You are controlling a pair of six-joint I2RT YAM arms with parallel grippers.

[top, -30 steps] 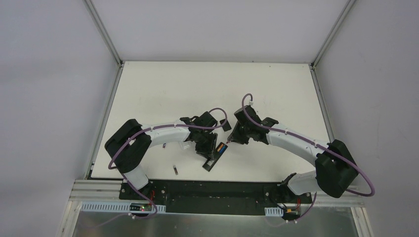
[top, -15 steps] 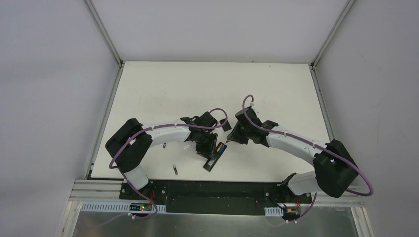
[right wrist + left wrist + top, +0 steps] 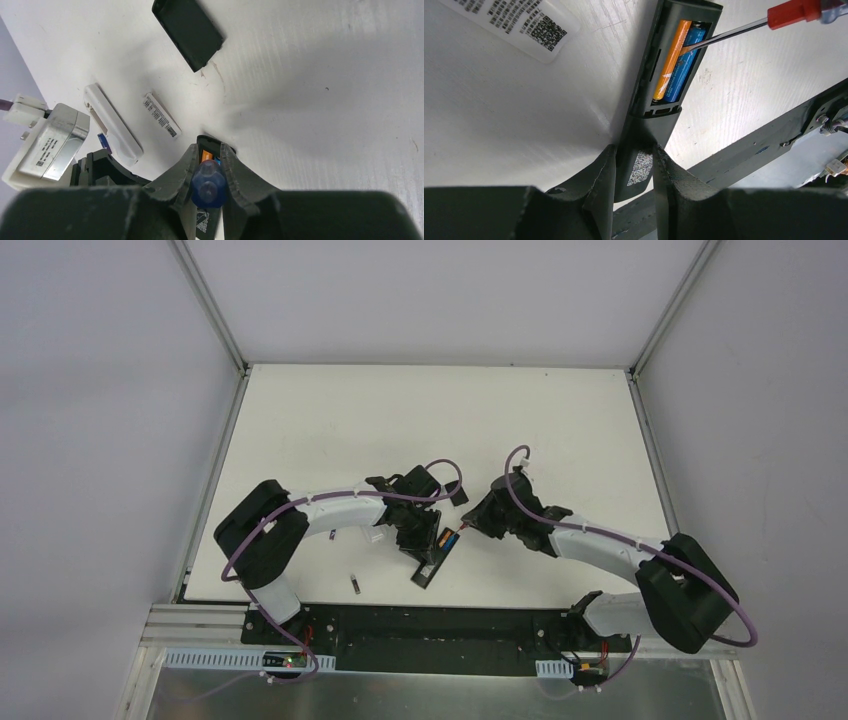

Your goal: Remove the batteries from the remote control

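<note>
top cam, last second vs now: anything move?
The right arm shifted its wrist and elbow toward the near edge and slightly right. The right tool keeps the screwdriver, tip at the batteries. Nothing picked up or released. The left tool stays clamped on the remote; loose cell unmoved.

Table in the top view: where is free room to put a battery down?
Bare: the far half of the table, and the strip by its right edge. Crowded: the near middle, around the remote control, screwdriver and loose battery.

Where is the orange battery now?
In the left wrist view, the orange cylindrical battery lies in the black remote's open compartment, left of the blue battery.
</note>
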